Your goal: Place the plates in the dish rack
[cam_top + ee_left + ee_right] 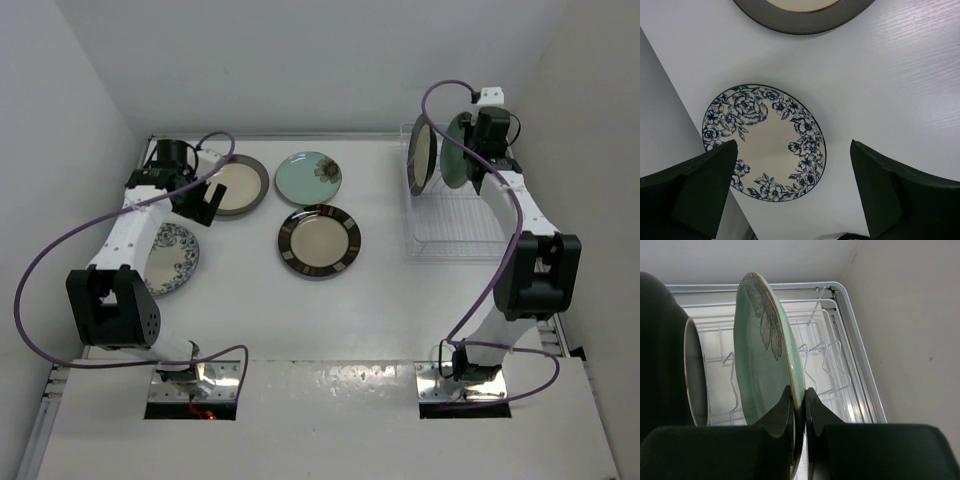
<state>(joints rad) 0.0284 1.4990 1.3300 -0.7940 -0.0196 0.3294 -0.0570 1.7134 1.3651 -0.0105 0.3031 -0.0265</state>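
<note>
Rack holds one grey-rimmed plate; right gripper clamps a green plate beside it, seemingly not yet seated. Four more lie at left, with the left gripper released above the blue plate.

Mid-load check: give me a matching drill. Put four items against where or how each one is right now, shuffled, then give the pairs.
Column one
1. blue-and-white floral round ceramic plate
2. cream round plate with brown patterned rim
3. left hand
4. right hand

Column two
A. shut on the rim of an upright mint-green flowered plate at the white wire dish rack
B. flat near the middle of the white table
C. open, empty, above the table
D. flat by the left wall

Pairs: 1-D, 2-B, 3-C, 4-A
</note>
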